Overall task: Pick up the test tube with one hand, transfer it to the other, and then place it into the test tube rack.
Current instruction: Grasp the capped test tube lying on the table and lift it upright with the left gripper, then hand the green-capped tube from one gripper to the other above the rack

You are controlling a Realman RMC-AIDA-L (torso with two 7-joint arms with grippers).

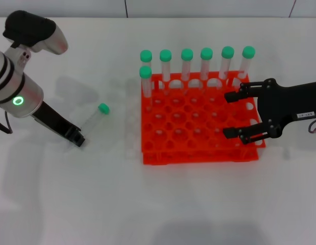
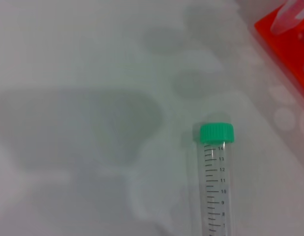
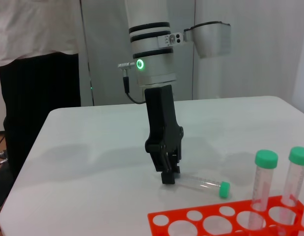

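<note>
- White tabletop carries everything, with pale wall panels behind it.
- The test tube lies flat on the tabletop, green cap pointing toward the test tube rack, well left of it.
- My left end effector is down at the tube's bottom end, touching or nearly so; I cannot tell whether its fingers grip.
- My right end effector hovers released over the rack's right side.
- Seven capped tubes stand in the rack's far holes.
</note>
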